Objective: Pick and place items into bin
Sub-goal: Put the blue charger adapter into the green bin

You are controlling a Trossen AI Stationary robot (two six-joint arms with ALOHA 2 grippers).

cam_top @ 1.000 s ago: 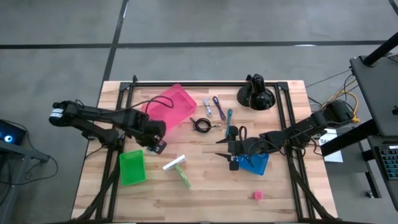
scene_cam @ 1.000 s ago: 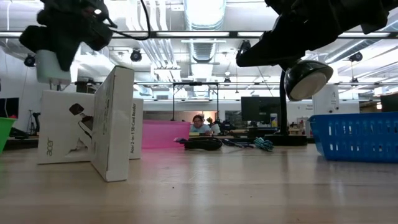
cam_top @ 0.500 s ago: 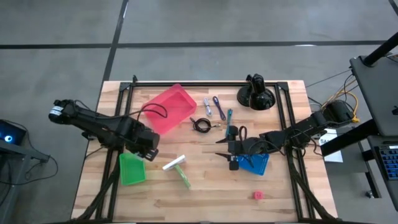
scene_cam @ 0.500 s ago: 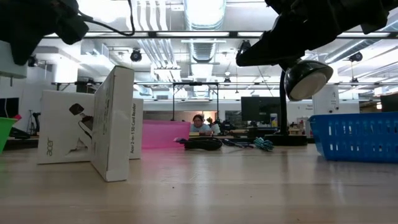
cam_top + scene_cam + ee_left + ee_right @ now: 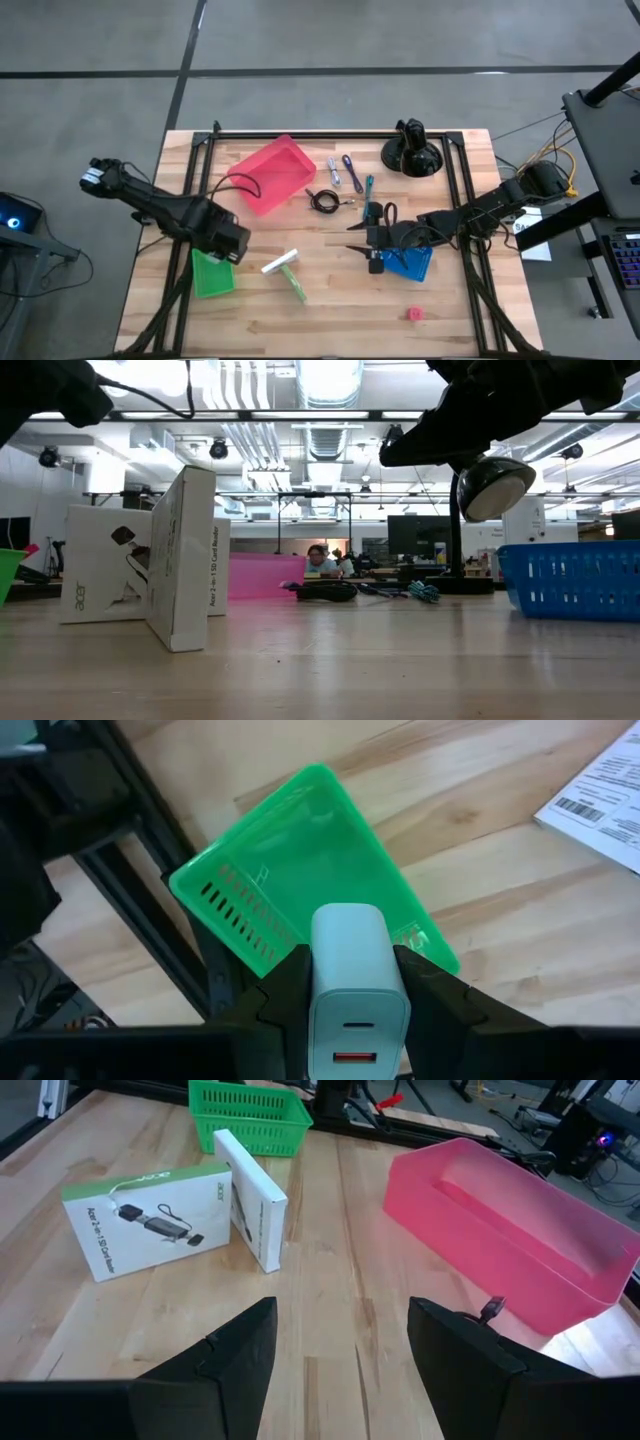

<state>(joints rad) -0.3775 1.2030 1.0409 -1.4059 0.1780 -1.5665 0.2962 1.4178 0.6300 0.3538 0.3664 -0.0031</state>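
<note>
My left gripper [image 5: 230, 248] hovers over the far end of the green bin [image 5: 210, 272], shut on a white USB charger block [image 5: 347, 982]. In the left wrist view the green bin [image 5: 300, 870] lies right below the charger. My right gripper [image 5: 356, 238] waits open, off the table, beside the blue bin [image 5: 408, 263]; its fingers [image 5: 240, 1350] frame bare wood. On the table lie a black coiled cable [image 5: 321, 200], white, blue and teal bundled cables and a small red block [image 5: 414, 314]. Two white-and-green boxes [image 5: 285, 272] stand on edge. My left gripper pinches the white charger block by its two long sides [image 5: 318, 970], one finger [image 5: 275, 995] on each side. The block is lifted clear above the green bin, and its port end [image 5: 347, 1050] faces the wrist camera. The fingers point down at a slant toward the bin.
A pink bin [image 5: 272, 175] sits at the far left of the table. The black domed desk lamp [image 5: 412, 155] stands at the far edge. Black frame rails [image 5: 200, 160] run along the table's sides. One of the upright boxes stands near the green bin.
My left gripper, still holding the charger, has moved from beside the pink bin toward the table's near-left, ending over the green bin. In the low view it has passed out at the upper left. The right arm has kept still.
</note>
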